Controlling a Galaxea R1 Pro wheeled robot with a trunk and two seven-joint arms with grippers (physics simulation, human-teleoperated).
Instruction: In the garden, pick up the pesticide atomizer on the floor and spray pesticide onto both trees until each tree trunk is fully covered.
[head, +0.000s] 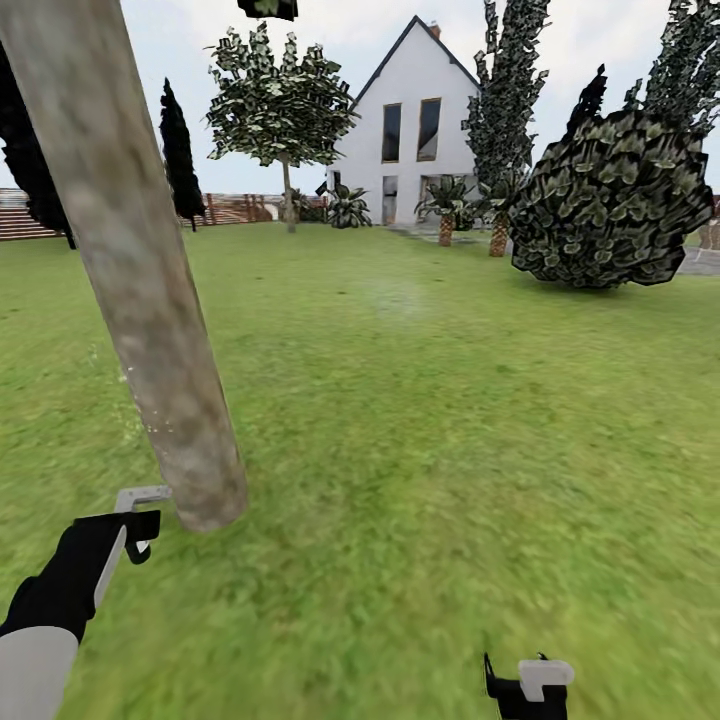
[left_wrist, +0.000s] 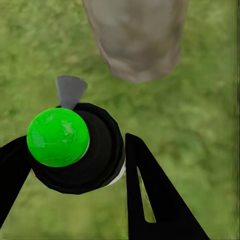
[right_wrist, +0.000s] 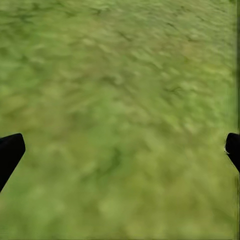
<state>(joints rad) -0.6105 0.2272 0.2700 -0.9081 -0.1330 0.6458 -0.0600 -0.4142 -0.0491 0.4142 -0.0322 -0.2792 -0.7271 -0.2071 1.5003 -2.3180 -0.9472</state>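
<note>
Mottled matt tree trunk (rough-looking), blurry lawn

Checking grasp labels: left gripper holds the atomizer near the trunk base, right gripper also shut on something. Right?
Not quite. The right gripper is open and empty: the right wrist view has its fingertips far apart over bare lawn. The rest holds: the left gripper grips the green-capped atomizer near the tree trunk base.

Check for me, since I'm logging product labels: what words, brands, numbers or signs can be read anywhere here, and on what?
None can be read. The atomizer in the left gripper shows a plain green cap and black body; the tree trunk, white house and fence carry no lettering.
</note>
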